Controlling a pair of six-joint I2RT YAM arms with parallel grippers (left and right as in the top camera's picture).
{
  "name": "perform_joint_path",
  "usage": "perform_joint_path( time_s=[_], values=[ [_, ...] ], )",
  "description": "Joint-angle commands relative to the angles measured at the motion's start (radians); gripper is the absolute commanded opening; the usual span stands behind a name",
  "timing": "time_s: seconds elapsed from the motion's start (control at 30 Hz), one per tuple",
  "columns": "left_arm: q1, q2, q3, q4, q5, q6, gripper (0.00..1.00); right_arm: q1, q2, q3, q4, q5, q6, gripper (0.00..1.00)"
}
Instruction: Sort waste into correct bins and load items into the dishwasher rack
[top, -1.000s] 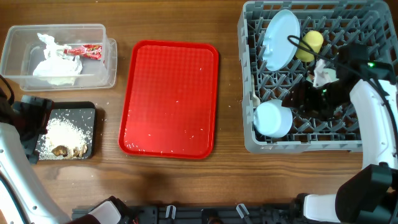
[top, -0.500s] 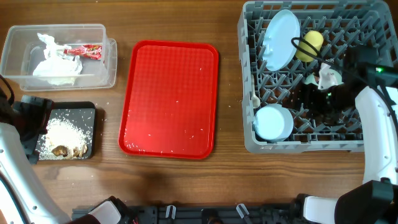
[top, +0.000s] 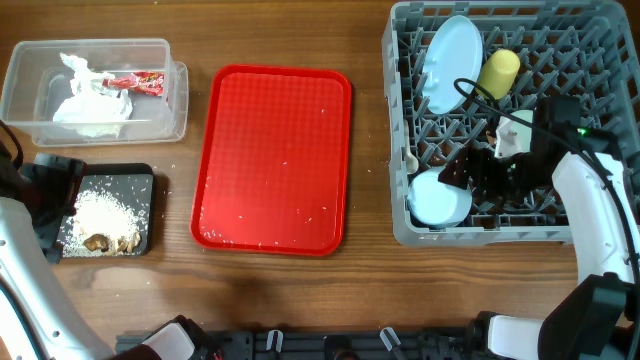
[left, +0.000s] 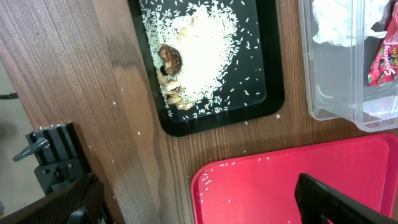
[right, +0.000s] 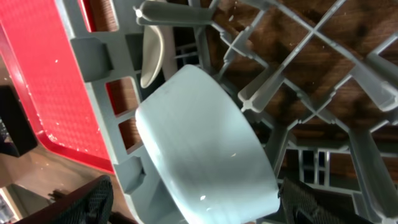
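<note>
The bowl (top: 440, 197) sits in the front left corner of the rack (top: 400, 60), pale blue, smooth and glossy. From my right wrist it shows tipped on its side among the grey pegs, with a white utensil (right: 151, 59) wedged on edge just beyond it against the rack wall. Farther back in the rack the plate (top: 450, 63) leans upright between pegs, and the yellow cup (top: 498, 72) lies beside it.

My right gripper (top: 462, 172) is down inside the rack, pointing toward the bowl from its right. Its jaws are spread wide, one finger at each side of the wrist view, and neither grips the bowl. My right arm bends in over the rack's front right corner.

My left gripper (left: 199, 202) hangs above the table by the black tray, jaws fully apart and empty. The black tray (top: 150, 180) holds rice (top: 105, 210) with brown lumps. The tub (top: 178, 100) holds the napkin (top: 90, 105) and wrapper (top: 135, 83).
</note>
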Motion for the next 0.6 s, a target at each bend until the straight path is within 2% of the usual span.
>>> perform_joint_path(
  time_s=[0.0,0.13,0.27,0.5,0.57],
  values=[
    [0.006,0.000,0.008,0.000,-0.006,0.005,1.00,0.005,-0.011,-0.079,0.066,-0.015,-0.001,0.86],
    [0.006,0.000,0.008,0.000,-0.006,0.005,1.00,0.005,-0.011,-0.142,0.166,-0.006,0.011,0.86],
    [0.006,0.000,0.008,0.000,-0.006,0.005,1.00,0.005,-0.011,-0.142,0.166,-0.068,-0.017,0.83],
    [0.006,0.000,0.008,0.000,-0.006,0.005,1.00,0.005,-0.012,-0.140,0.140,-0.058,-0.012,0.62],
    [0.006,0.000,0.008,0.000,-0.006,0.005,1.00,0.003,-0.013,-0.127,0.137,-0.050,-0.009,0.60]
  ],
)
